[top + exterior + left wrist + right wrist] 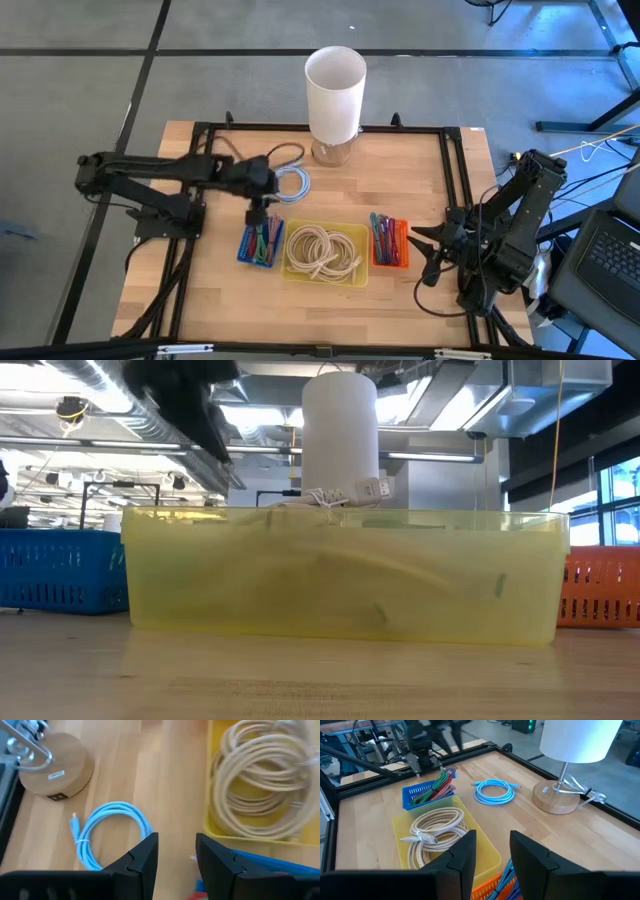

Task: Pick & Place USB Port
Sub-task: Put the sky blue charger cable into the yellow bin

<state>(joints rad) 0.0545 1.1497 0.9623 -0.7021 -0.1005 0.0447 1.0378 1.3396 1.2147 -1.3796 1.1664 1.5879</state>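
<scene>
Cables [260, 243] are lying in the blue bin [246, 256]; the left gripper [259, 214] is hanging above it, fingers spread. Right gripper [425, 250], also spread, is waiting by the orange bin [388, 262].

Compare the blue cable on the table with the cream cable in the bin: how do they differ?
The blue cable is light blue; the cream cable is beige. The blue cable lies on bare wood near the lamp; the cream cable sits in the yellow bin. The cream coil looks larger and thicker. Both are coiled.

Left end effector [257, 212] extended, fingers parted; right end effector [428, 252] parked, parted.
</scene>
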